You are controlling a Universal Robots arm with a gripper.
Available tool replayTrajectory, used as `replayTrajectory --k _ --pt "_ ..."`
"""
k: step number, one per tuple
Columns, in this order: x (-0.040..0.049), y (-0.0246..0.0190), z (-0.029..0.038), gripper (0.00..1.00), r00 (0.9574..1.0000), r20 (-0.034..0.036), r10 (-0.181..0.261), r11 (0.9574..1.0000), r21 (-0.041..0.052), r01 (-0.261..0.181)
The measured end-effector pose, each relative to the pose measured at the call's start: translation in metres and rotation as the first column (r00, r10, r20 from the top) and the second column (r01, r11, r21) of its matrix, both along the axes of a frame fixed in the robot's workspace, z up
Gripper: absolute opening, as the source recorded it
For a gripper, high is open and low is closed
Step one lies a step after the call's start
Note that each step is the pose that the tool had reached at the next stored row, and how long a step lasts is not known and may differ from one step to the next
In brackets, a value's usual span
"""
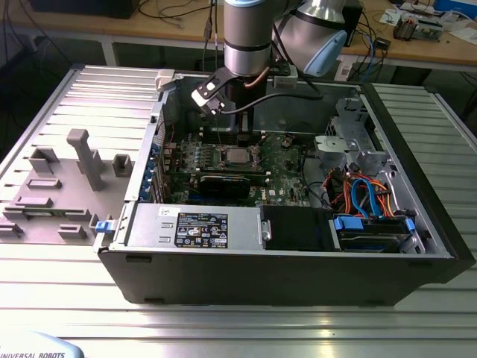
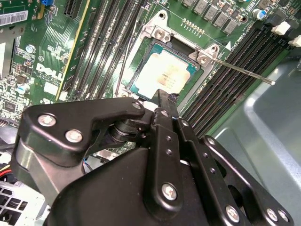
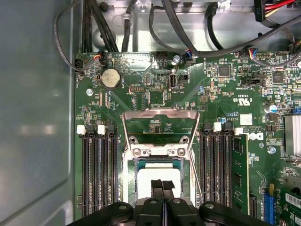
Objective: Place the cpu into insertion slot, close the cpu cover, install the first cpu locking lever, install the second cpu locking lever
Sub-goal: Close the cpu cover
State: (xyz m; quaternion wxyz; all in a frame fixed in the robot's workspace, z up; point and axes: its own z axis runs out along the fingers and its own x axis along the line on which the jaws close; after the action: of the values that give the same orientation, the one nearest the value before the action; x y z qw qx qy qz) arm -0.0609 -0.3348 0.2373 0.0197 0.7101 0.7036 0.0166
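Observation:
The cpu [image 3: 146, 181] lies flat in the insertion slot [image 3: 157, 152], its pale metal top facing up; it shows in both wrist views [image 2: 164, 73] and as a small square on the green board [image 1: 237, 156]. The cpu cover [image 3: 160, 115] stands swung open beside the slot. A thin locking lever [image 2: 244, 71] sticks out sideways from the slot's corner, unlatched. My gripper [image 3: 162, 184] hangs straight over the chip with its black fingers together, and the tip [image 2: 164, 96] sits just at the chip's edge. Whether it touches the chip I cannot tell.
The board sits inside an open computer case [image 1: 417, 246]. Long memory slots [image 3: 99, 174] flank the socket on both sides. A black graphics card [image 1: 223, 183], cables [image 1: 358, 190] and a power supply [image 1: 197, 224] crowd the case. A grey fixture block [image 1: 86, 156] stands outside.

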Motion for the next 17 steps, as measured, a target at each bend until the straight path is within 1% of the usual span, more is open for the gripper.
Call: replayTrajectory --k 4,9,14,17 --pt "0.0000 0.0001 0.0014 0.11 1.0000 0.0000 0.000 1.0000 -0.0003 0.000" --pt "0.0000 0.0001 0.0071 0.11 1.0000 0.0001 0.000 1.0000 -0.0001 0.000" --pt "0.0000 0.0001 0.0153 0.11 1.0000 0.0001 0.000 1.0000 -0.0002 0.000" --pt "0.0001 0.0002 0.0159 0.11 1.0000 0.0002 0.000 1.0000 -0.0006 0.000"
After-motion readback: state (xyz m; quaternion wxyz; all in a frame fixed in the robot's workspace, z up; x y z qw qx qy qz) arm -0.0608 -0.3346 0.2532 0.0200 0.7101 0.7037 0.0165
